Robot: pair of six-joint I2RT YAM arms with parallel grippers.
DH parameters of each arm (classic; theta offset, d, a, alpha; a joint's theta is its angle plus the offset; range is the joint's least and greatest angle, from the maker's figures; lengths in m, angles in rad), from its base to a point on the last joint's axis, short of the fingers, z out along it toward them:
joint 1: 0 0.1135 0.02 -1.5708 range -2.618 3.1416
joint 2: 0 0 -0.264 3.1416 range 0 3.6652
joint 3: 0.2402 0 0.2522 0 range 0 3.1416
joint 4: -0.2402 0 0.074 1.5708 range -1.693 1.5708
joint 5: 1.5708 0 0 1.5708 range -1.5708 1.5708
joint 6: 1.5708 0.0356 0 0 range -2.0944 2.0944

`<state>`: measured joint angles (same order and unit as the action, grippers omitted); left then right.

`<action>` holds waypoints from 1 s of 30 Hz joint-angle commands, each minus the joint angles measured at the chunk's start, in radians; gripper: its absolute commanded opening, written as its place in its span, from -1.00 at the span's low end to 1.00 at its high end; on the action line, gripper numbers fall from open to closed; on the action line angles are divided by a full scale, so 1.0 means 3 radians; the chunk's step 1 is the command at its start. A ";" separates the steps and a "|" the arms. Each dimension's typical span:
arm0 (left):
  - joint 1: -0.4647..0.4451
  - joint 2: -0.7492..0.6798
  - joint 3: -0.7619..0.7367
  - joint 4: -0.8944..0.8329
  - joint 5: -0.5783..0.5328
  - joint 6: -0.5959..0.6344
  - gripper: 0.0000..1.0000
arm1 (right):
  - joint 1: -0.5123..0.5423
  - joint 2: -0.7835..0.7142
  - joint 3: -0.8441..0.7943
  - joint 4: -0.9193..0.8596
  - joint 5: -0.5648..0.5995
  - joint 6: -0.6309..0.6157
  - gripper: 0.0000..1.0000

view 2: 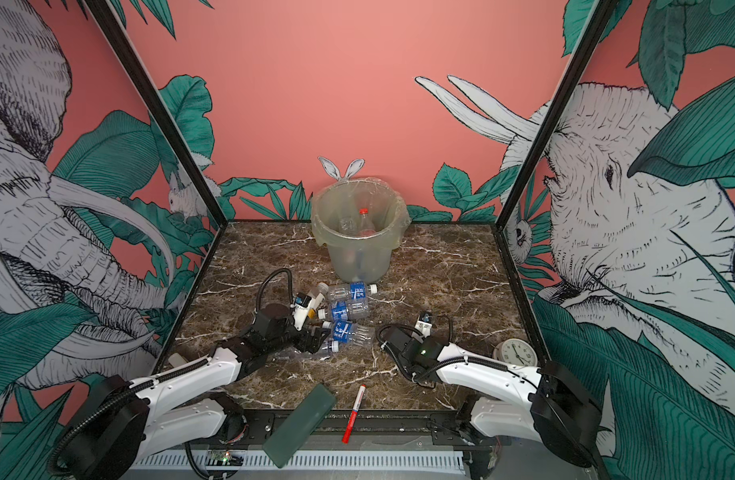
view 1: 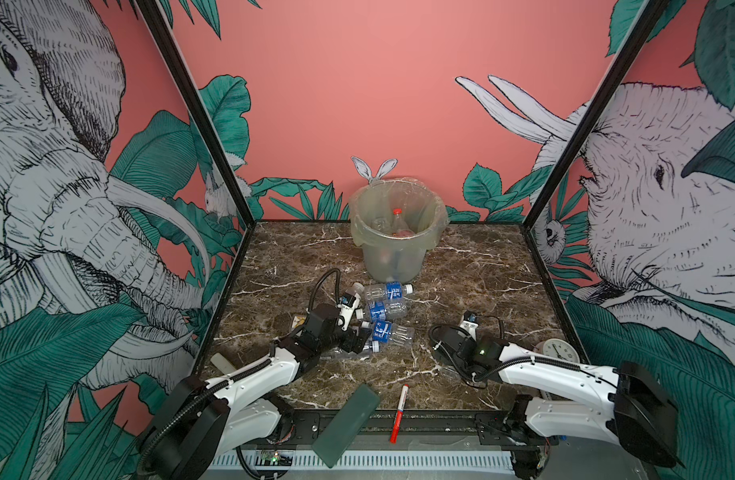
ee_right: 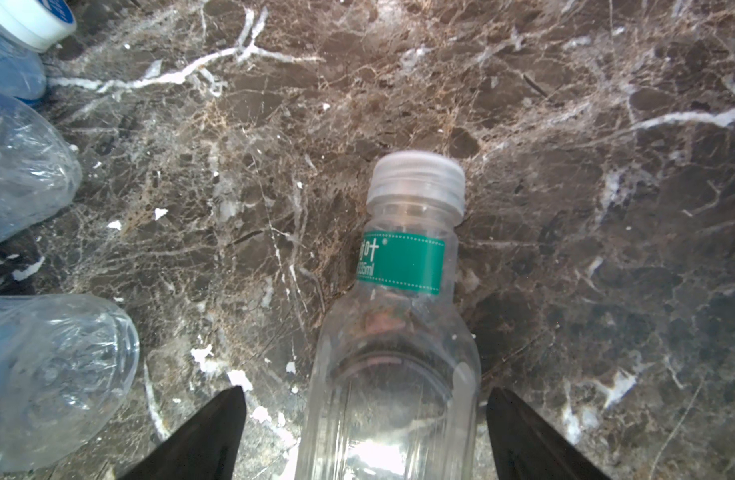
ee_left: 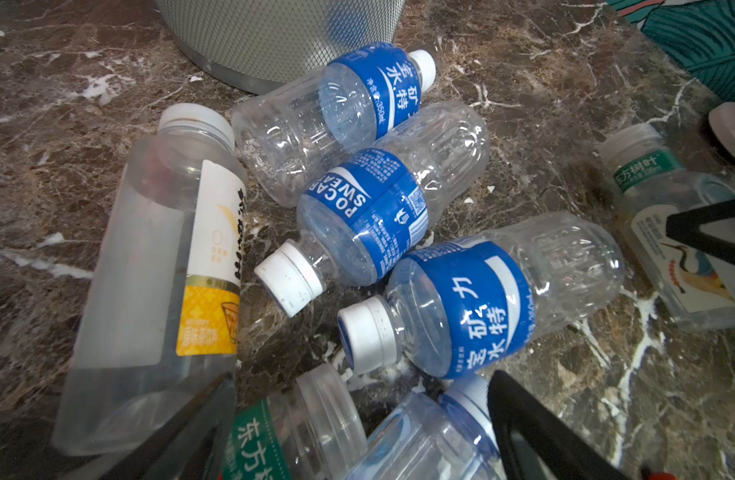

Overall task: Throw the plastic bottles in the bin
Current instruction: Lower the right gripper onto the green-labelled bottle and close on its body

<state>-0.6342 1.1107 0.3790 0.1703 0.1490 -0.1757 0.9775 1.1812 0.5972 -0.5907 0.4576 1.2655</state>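
Right of the pile, mid-frame in both top views: right gripper jaws apart astride green-label bottle; centre, squeeze gently. Left gripper spread.

A red-and-white marker pen lies across the front edge of the brown marble tabletop. Near it on the left, a flat dark green slab also overhangs that edge. A round white alarm clock sits at the right edge.
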 commanded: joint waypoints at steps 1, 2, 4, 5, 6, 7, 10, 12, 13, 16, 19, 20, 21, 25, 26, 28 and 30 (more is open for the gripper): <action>-0.0013 -0.0003 0.0084 -0.0023 0.0000 -0.0008 0.91 | 0.0033 0.0020 -0.0027 -0.0046 0.0060 0.0147 0.81; -0.0013 0.0001 0.0087 -0.0021 -0.0001 -0.0012 0.91 | 0.0038 0.0030 -0.0031 -0.0052 0.0057 0.0168 0.80; -0.0013 0.0000 0.0084 -0.0020 -0.0001 -0.0007 0.91 | 0.0041 0.0027 -0.0047 -0.0046 0.0036 0.0194 0.77; -0.0013 0.0000 0.0085 -0.0020 0.0001 -0.0006 0.91 | 0.0054 0.0029 -0.0057 -0.0032 0.0034 0.0199 0.76; -0.0011 0.0000 0.0087 -0.0018 -0.0001 -0.0008 0.91 | 0.0064 0.0026 -0.0063 -0.0025 0.0030 0.0211 0.75; -0.0013 0.0001 0.0086 -0.0014 -0.0001 -0.0007 0.91 | 0.0068 0.0030 -0.0063 -0.0025 0.0027 0.0216 0.73; -0.0012 0.0012 0.0086 -0.0007 -0.0001 -0.0008 0.91 | 0.0097 0.0058 -0.0063 -0.0015 0.0014 0.0232 0.68; -0.0013 0.0015 0.0086 -0.0007 0.0001 -0.0008 0.91 | 0.0117 0.0080 -0.0069 -0.0021 0.0009 0.0260 0.65; -0.0013 0.0016 0.0087 -0.0009 -0.0001 -0.0008 0.91 | 0.0122 0.0087 -0.0078 -0.0018 0.0001 0.0268 0.64; -0.0017 0.0022 0.0091 -0.0005 0.0003 -0.0012 0.91 | 0.0129 0.0085 -0.0098 -0.0021 -0.0002 0.0291 0.61; -0.0013 0.0033 0.0091 0.0000 0.0005 -0.0013 0.91 | 0.0129 0.0064 -0.0120 -0.0020 0.0012 0.0294 0.56; -0.0013 0.0038 0.0087 0.0000 0.0010 -0.0013 0.91 | 0.0127 0.0061 -0.0124 -0.0020 0.0025 0.0295 0.54; -0.0013 0.0040 0.0089 0.0005 0.0010 -0.0013 0.91 | 0.0127 0.0061 -0.0129 -0.0022 0.0046 0.0300 0.53; -0.0016 0.0049 0.0093 0.0001 0.0015 -0.0015 0.91 | 0.0127 0.0069 -0.0120 -0.0053 0.0091 0.0302 0.47; -0.0011 0.0043 0.0092 0.0002 0.0015 -0.0015 0.91 | 0.0128 0.0075 -0.0118 -0.0043 0.0100 0.0294 0.46; -0.0013 0.0041 0.0092 0.0000 0.0015 -0.0012 0.91 | 0.0130 0.0092 -0.0119 -0.0018 0.0097 0.0279 0.44; -0.0013 0.0044 0.0096 -0.0001 0.0014 -0.0015 0.91 | 0.0128 0.0127 -0.0120 0.0006 0.0070 0.0264 0.44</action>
<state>-0.6342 1.1267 0.3794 0.1703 0.1493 -0.1761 1.0092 1.2060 0.5655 -0.5838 0.4599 1.3132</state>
